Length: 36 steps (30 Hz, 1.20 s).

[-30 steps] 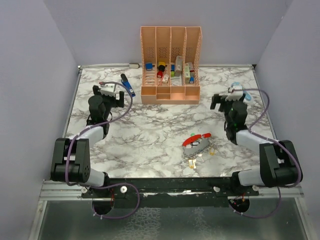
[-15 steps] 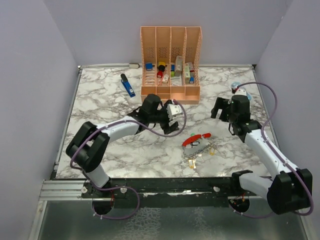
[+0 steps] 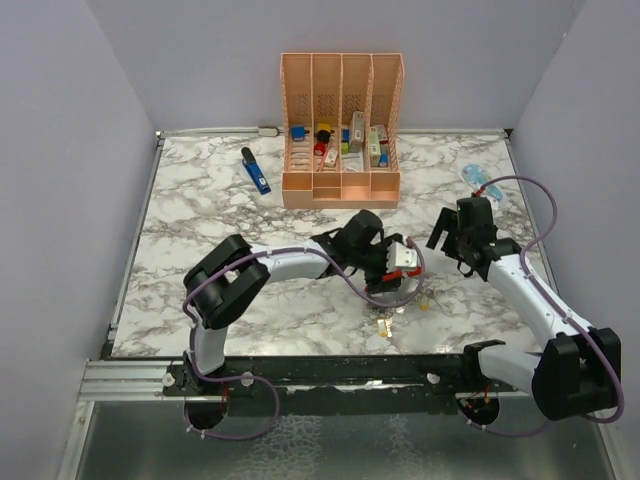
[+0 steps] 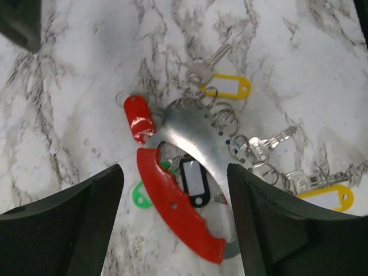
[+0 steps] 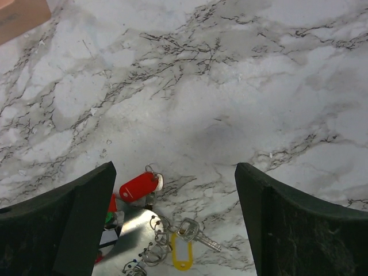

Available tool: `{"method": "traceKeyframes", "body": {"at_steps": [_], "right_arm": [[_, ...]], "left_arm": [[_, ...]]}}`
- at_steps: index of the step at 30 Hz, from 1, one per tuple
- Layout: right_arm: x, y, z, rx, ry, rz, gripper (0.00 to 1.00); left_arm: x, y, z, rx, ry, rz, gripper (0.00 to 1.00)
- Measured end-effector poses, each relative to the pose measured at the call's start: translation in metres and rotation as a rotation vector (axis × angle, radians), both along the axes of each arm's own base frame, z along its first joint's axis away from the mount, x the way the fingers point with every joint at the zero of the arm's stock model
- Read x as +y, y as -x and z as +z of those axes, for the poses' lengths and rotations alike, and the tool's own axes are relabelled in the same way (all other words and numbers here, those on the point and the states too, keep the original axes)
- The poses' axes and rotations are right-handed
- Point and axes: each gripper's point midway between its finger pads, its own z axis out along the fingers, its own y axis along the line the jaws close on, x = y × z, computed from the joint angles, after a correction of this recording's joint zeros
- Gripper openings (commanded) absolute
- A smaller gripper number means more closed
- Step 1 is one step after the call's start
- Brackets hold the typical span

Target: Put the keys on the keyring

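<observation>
- Left wrist view: the left pincer (image 4: 173,172) now hangs over the keyring (image 4: 190,129), jaws apart, no longer far away.
- The right pincer (image 5: 175,168) is apart too; grabbing looks next.

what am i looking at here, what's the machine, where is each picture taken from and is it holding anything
This is a robot with a left arm and a right arm, bolted to the near edge of a marble table. Each arm ends in a two-finger tool.

The wide picture looks down from above and behind. The other two come from a camera on each wrist, so the dark shapes at their sides are that tool's own fingers.

On the table lie keys with coloured tags, bunched around a red and metal keyring clip. There is also a peach slotted organizer and a blue pen-like object.

The left tool hangs open over the keyring clip. The right tool is open nearby. Nothing is held.
</observation>
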Motion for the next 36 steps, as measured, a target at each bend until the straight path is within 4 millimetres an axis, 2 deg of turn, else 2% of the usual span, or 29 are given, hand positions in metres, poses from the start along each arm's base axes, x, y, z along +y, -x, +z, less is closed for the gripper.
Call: {"method": "traceKeyframes", "body": {"at_steps": [3,10,13,17,30,36], "right_arm": [[-0.002,0.002,-0.004,0.018,0.001,-0.008,0.84],[-0.004,0.002,-0.004,0.019,0.002,-0.013,0.81],[-0.004,0.002,-0.004,0.019,0.003,-0.012,0.79],[-0.005,0.002,-0.002,0.013,0.003,-0.015,0.77],[-0.006,0.002,0.009,-0.028,0.009,-0.003,0.72],[-0.007,0.003,0.01,-0.032,0.014,0.003,0.72]], "left_arm": [[-0.016,0.015,-0.001,-0.005,-0.004,-0.05,0.73],[-0.015,0.026,-0.014,-0.026,-0.052,-0.064,0.7],[-0.016,0.043,-0.026,-0.04,-0.084,-0.093,0.7],[-0.018,0.053,-0.034,-0.035,-0.097,-0.113,0.68],[-0.02,0.053,-0.049,-0.015,-0.116,-0.111,0.54],[-0.027,0.05,-0.047,-0.016,-0.109,-0.114,0.44]]}}
